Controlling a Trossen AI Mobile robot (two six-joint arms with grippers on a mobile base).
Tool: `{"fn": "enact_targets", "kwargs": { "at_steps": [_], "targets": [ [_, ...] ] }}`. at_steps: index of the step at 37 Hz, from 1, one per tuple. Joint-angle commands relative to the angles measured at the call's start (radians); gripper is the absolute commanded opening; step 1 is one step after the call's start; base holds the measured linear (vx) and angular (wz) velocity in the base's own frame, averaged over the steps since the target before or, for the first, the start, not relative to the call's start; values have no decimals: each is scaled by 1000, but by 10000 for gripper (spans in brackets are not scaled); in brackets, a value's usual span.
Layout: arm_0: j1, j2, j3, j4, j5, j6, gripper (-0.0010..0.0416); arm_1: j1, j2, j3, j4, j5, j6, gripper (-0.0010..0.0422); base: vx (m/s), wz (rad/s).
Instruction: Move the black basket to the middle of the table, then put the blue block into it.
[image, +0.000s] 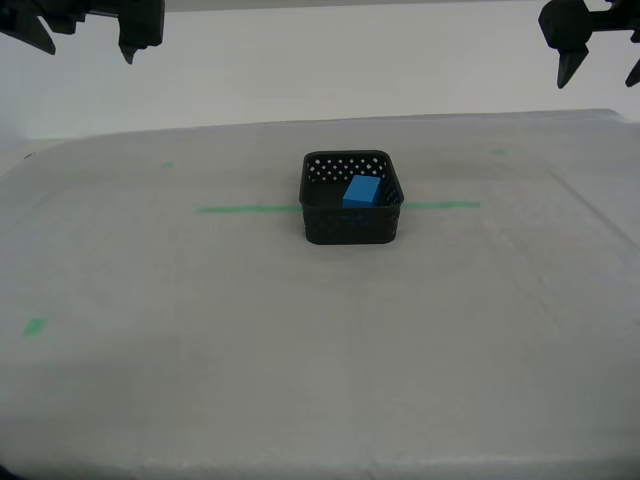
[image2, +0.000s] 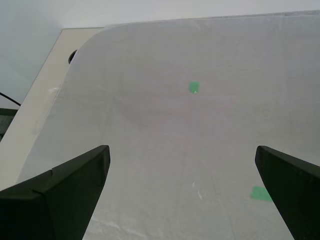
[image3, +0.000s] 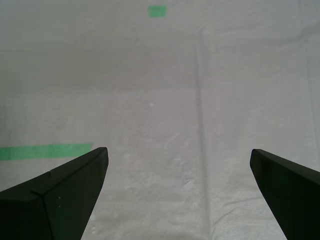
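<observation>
The black basket (image: 350, 228) stands near the middle of the table (image: 300, 360), on the green tape line (image: 245, 209). The blue block (image: 361, 191) lies inside it, tilted against the side at the exterior view's right. My first gripper (image: 598, 72) hangs open high at the exterior view's upper right, well clear of the basket. My second gripper (image: 88, 45) hangs open high at the exterior view's upper left. In each wrist view the gripper (image3: 178, 150) (image2: 182, 150) has only bare cloth between its fingers. Basket and block are out of both wrist views.
Small green tape squares (image: 35, 326) (image: 167, 165) (image: 500, 152) mark the cloth. The first wrist view shows one end of the green line (image3: 45, 151) and a square (image3: 157, 10). The second wrist view shows the table's rounded corner (image2: 95, 37) and a square (image2: 194, 87).
</observation>
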Motion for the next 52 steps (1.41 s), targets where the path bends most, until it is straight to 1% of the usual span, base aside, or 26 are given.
{"fn": "enact_targets", "kwargs": {
  "at_steps": [1, 52],
  "targets": [
    [0, 0, -1, 1, 2, 0, 398, 0, 0, 0, 1, -2, 2, 400, 0, 0],
    [0, 0, -1, 1, 2, 0, 399, 0, 0, 0, 1, -2, 2, 400, 0, 0]
  ]
}}
